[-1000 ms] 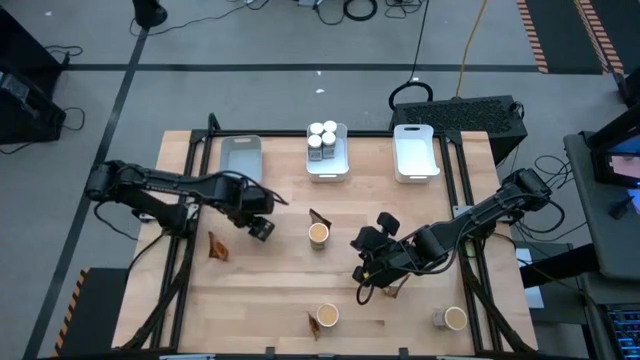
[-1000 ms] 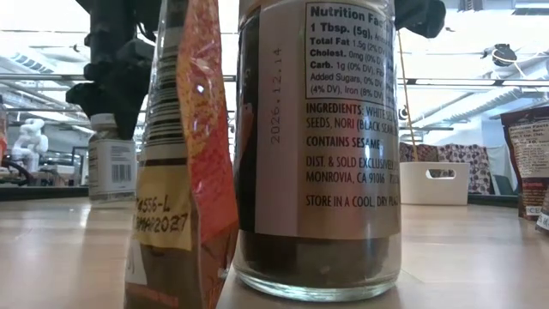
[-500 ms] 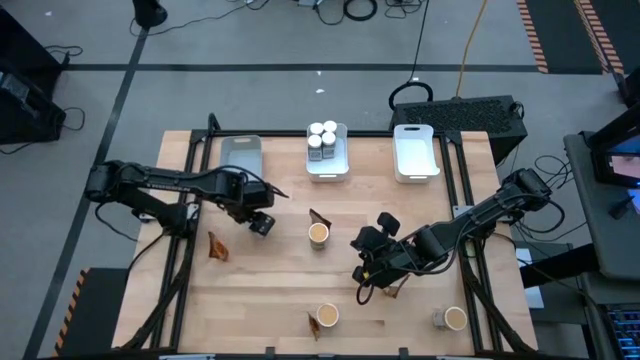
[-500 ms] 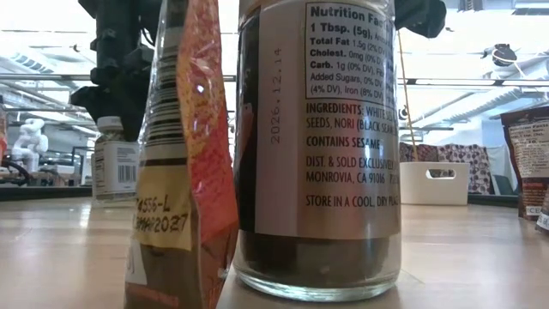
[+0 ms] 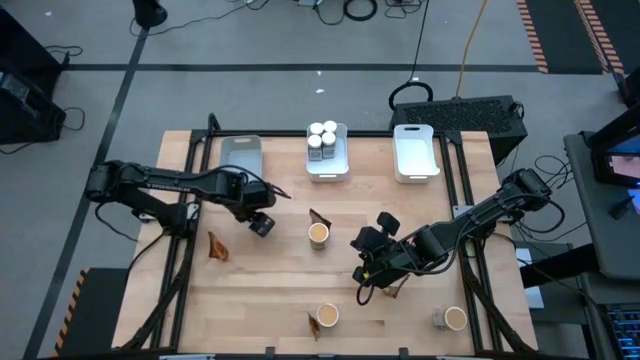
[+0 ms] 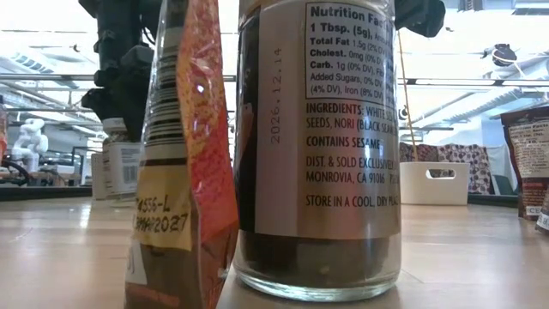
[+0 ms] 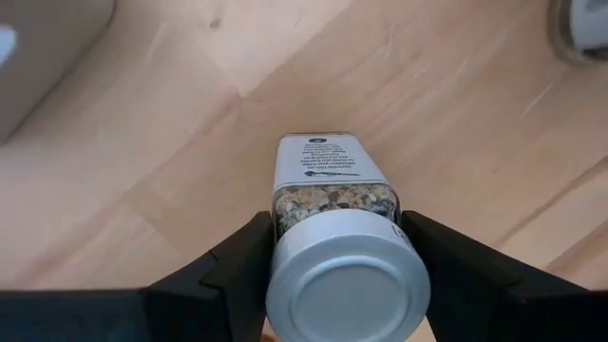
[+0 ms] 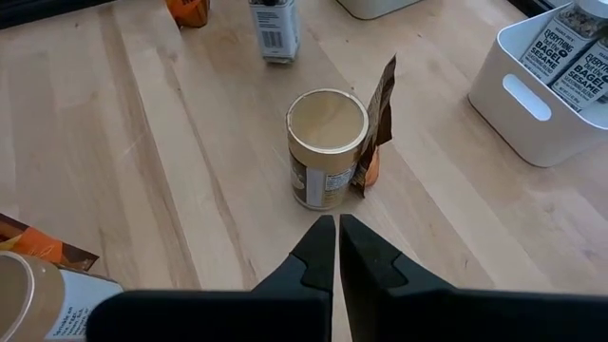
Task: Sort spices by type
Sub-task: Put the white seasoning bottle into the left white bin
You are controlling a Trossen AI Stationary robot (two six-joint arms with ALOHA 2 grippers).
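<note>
A white-capped spice jar [image 7: 334, 195] stands upright between the fingers of my left gripper [image 5: 262, 223], at the table's left middle; the low view shows the jar [image 6: 120, 167] under that gripper. My right gripper [image 8: 336, 249] hangs shut and empty above the right middle of the table [image 5: 365, 268]. Ahead of it stands a tan-topped tub [image 8: 327, 147] with a dark pouch [image 8: 378, 109] leaning on it. More white-capped jars [image 5: 322, 138] stand in the middle tray. Other tubs [image 5: 327, 316] [image 5: 455, 318] and pouches [image 5: 217, 246] [image 5: 313, 327] sit on the table. My left gripper pinches the jar's top [image 7: 281, 211], just under its cap, between the two fingers [image 7: 242, 264], one on each side. The fingers come from above, pointing down. The jar is upright; whether its base rests on the table or hangs just above it, I cannot tell.
A grey tray [image 5: 240, 158], the middle white tray [image 5: 340, 168] and another white tray [image 5: 416, 153] line the far edge. In the low view a pouch [image 6: 184, 154] and a glass tub [image 6: 322, 146] fill the foreground. A tan-topped tub and a dark pouch stand between the two arms.
My left gripper has rolled a little about its own pointing line, keeping its hold, and the jar has turned with it about its upright axis. The right arm has kept still.
</note>
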